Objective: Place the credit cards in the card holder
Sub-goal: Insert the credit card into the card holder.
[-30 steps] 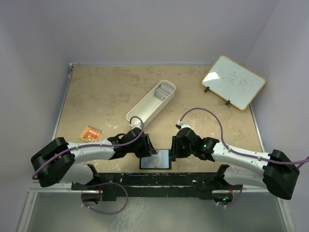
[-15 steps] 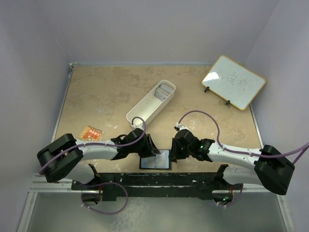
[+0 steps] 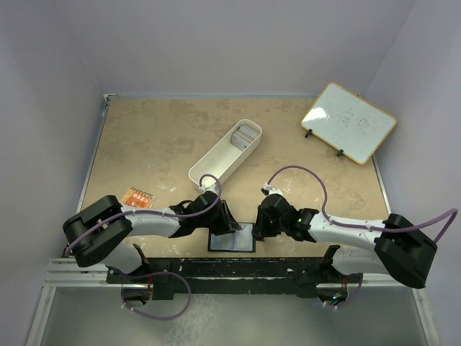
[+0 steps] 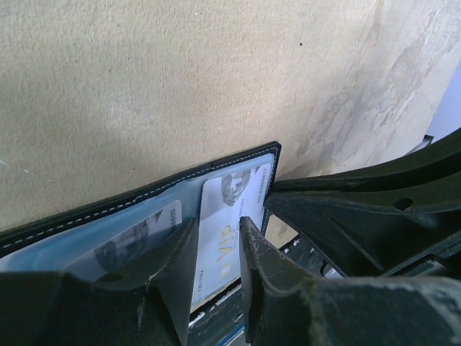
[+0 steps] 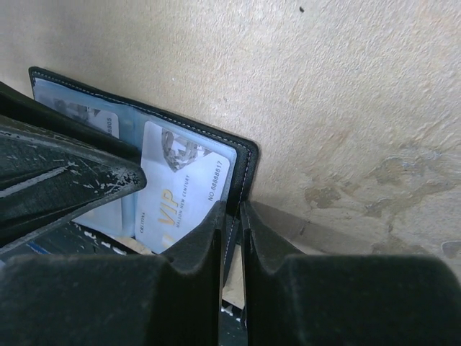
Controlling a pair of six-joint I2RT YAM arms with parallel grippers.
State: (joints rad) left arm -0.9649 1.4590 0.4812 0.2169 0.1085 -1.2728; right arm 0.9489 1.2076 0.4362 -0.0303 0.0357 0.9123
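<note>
Card holder (image 3: pixel 232 238) open at the near edge of the counter (image 3: pixel 158 137), between both tools.

Pinches the card holder's right-hand edge with the right tool (image 5: pixel 230 210), jaws nearly together on the black stitched rim. Straddles a white VIP card (image 4: pixel 238 191) with the left tool (image 4: pixel 216 225), jaws narrow; cannot tell whether gripping it. Shows that card lying on the blue-grey inside at the right end, another card (image 5: pixel 90 115) tucked in the pocket beside it. Has more credit cards (image 3: pixel 246 132) in the far end of a long white tray (image 3: pixel 225 153) at mid-counter, well apart. Has an orange packet (image 3: pixel 136 197) near the left edge, a whiteboard (image 3: pixel 348 121) at the far right corner.
</note>
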